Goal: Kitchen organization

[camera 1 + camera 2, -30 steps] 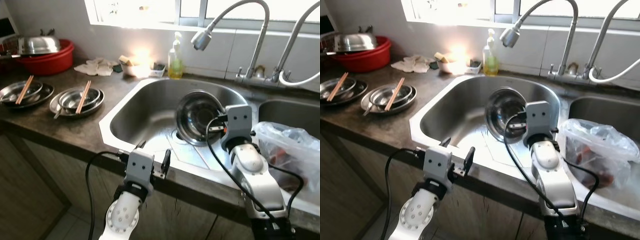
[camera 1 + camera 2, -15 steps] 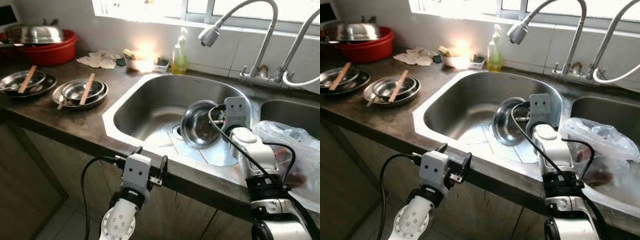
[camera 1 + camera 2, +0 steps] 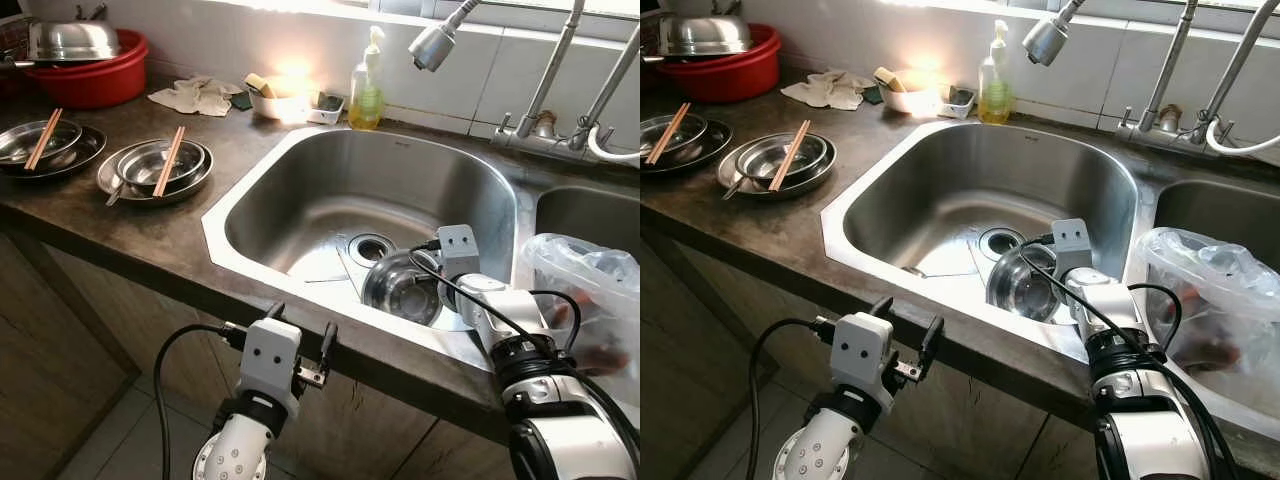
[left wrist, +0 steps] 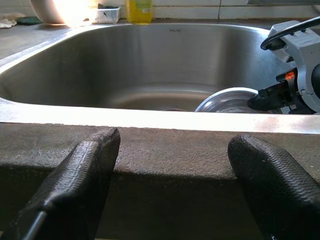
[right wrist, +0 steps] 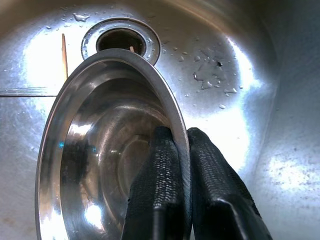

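Steel sink (image 3: 300, 215) in dark countertop (image 3: 120, 235); right tool (image 5: 181, 150) clamped on bowl (image 5: 100, 150) rim, left tool (image 4: 170, 170) open, empty.

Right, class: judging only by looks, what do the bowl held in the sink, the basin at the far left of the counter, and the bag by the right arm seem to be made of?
Bowl, pinched at its rim by the right gripper: probably polished stainless steel, given its mirror-like reflections.
Basin: likely plastic, with a solid red, softly glossy surface.
Bag: thin clear plastic film, crinkled and see-through.

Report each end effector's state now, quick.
Left end effector: open, empty, at the counter's front edge.
Right end effector: closed on the steel bowl's rim, low in the sink.
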You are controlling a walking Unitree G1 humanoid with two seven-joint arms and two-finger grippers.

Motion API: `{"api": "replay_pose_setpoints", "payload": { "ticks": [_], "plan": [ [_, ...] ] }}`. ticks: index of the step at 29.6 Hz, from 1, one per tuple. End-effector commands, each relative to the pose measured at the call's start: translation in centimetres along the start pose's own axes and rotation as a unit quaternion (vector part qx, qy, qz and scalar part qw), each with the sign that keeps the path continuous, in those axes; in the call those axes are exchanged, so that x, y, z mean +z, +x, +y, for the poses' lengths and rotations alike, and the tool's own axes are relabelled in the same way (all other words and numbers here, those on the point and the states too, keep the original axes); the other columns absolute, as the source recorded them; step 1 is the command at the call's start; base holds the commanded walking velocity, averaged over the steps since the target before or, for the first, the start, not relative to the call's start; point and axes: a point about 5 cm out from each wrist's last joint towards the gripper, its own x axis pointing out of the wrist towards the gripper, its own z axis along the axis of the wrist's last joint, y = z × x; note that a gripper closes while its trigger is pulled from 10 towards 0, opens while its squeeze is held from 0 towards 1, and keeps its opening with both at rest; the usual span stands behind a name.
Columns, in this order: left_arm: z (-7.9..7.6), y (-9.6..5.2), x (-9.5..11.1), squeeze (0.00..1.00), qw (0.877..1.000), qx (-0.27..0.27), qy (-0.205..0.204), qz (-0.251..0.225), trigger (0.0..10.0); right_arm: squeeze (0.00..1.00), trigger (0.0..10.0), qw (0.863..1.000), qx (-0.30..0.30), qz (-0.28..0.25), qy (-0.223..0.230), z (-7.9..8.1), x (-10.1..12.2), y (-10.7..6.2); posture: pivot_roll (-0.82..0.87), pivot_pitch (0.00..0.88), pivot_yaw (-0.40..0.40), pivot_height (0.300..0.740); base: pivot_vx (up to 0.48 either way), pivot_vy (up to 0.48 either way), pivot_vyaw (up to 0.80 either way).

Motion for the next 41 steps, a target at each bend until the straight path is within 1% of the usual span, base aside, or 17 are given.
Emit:
{"api": "replay_pose_setpoints", "payload": {
  "ticks": [1, 9, 10, 12, 13, 15, 18, 20, 22, 25, 28, 29, 32, 33, 34, 37, 41],
  "plan": [
    [-0.2, -0.2, 0.0, 0.00, 1.000, -0.007, -0.003, 0.009, 10.0, 1.00, 10.0, 1.000, 0.004, 0.008, 0.009, -0.3, -0.1, 0.0, 0.07, 0.161, -0.059, 0.740, 0.000, 0.000, 0.00],
    [-0.1, 0.2, 0.0, 0.00, 1.000, -0.005, -0.001, 0.010, 10.0, 1.00, 10.0, 1.000, 0.008, -0.002, 0.012, -0.1, 0.3, 0.0, 0.07, 0.157, -0.058, 0.740, 0.000, 0.000, 0.00],
    [0.0, 0.3, 0.0, 0.00, 1.000, -0.003, 0.001, 0.010, 10.0, 1.00, 10.0, 0.999, 0.008, -0.031, 0.011, 0.1, 1.1, -0.2, 0.07, 0.154, -0.058, 0.740, 0.000, 0.000, 0.00],
    [0.0, 0.4, -0.1, 0.00, 1.000, -0.002, 0.002, 0.010, 10.0, 1.00, 10.0, 0.999, 0.009, -0.045, 0.007, 0.1, 1.5, -0.2, 0.07, 0.150, -0.058, 0.740, 0.000, 0.000, 0.00],
    [0.1, 0.5, 0.0, 0.00, 1.000, -0.001, 0.003, 0.008, 10.0, 0.00, 10.0, 0.996, 0.005, -0.085, -0.001, 0.2, 2.6, -0.6, 0.07, 0.144, -0.055, 0.740, 0.000, 0.000, 0.00],
    [0.2, 0.8, 0.0, 0.00, 1.000, 0.001, 0.005, 0.006, 10.0, 0.00, 10.0, 0.988, -0.005, -0.156, -0.016, 0.4, 4.6, -1.6, 0.07, 0.135, -0.056, 0.740, 0.000, 0.000, 0.00],
    [0.2, 1.0, 0.0, 0.00, 1.000, 0.002, 0.007, 0.004, 10.0, 0.00, 10.0, 0.980, -0.001, -0.199, -0.020, 0.6, 5.8, -2.6, 0.07, 0.129, -0.057, 0.740, 0.000, 0.000, 0.00],
    [0.5, 1.2, 0.0, 0.00, 1.000, 0.009, 0.007, 0.000, 10.0, 0.00, 10.0, 0.966, -0.004, -0.257, -0.035, 1.3, 7.1, -4.4, 0.06, 0.117, -0.055, 0.740, 0.000, 0.000, 0.00],
    [0.5, 1.3, 0.0, 0.00, 1.000, 0.010, 0.007, 0.000, 10.0, 0.00, 10.0, 0.964, -0.003, -0.261, -0.040, 1.4, 7.2, -4.6, 0.06, 0.117, -0.055, 0.740, 0.000, 0.000, 0.00],
    [0.7, 1.4, -0.1, 0.00, 1.000, 0.016, 0.007, 0.001, 10.0, 0.00, 10.0, 0.947, -0.010, -0.320, -0.012, 1.8, 7.2, -6.5, 0.06, 0.105, -0.052, 0.740, 0.000, 0.000, 0.00],
    [0.9, 1.5, -0.2, 0.00, 1.000, 0.018, 0.008, 0.001, 10.0, 0.00, 10.0, 0.929, 0.007, -0.368, -0.023, 2.6, 6.0, -8.9, 0.05, 0.090, -0.048, 0.740, 0.000, 0.000, 0.00],
    [0.9, 1.5, -0.2, 0.00, 1.000, 0.018, 0.008, 0.000, 10.0, 0.00, 10.0, 0.927, 0.011, -0.373, -0.027, 2.8, 5.7, -9.2, 0.05, 0.090, -0.048, 0.740, 0.000, 0.000, 0.00],
    [1.1, 1.6, -0.3, 0.00, 1.000, 0.019, 0.012, 0.000, 10.0, 0.00, 10.0, 0.916, -0.012, -0.392, -0.078, 3.1, 4.0, -10.9, 0.04, 0.081, -0.043, 0.740, 0.000, 0.000, 0.00],
    [1.1, 1.6, -0.3, 0.00, 1.000, 0.019, 0.012, 0.000, 10.0, 0.00, 10.0, 0.916, -0.012, -0.392, -0.078, 3.1, 4.0, -10.9, 0.04, 0.081, -0.043, 0.740, 0.000, 0.000, 0.00],
    [1.1, 1.6, -0.4, 0.00, 1.000, 0.020, 0.012, 0.000, 10.0, 0.00, 10.0, 0.912, 0.015, -0.404, -0.066, 3.4, 3.7, -11.4, 0.04, 0.072, -0.038, 0.740, 0.000, 0.000, 0.00],
    [1.1, 1.6, -0.6, 0.00, 1.000, 0.020, 0.011, 0.001, 10.0, 0.00, 10.0, 0.917, 0.050, -0.395, -0.016, 3.8, 1.3, -12.6, 0.03, 0.063, -0.030, 0.740, 0.000, 0.000, 0.00],
    [1.0, 1.3, -0.6, 0.00, 1.000, 0.017, 0.009, -0.001, 10.0, 0.00, 10.0, 0.925, 0.046, -0.377, -0.010, 4.0, -0.8, -13.2, 0.03, 0.053, -0.026, 0.740, 0.000, 0.000, 0.00]
  ]
}}
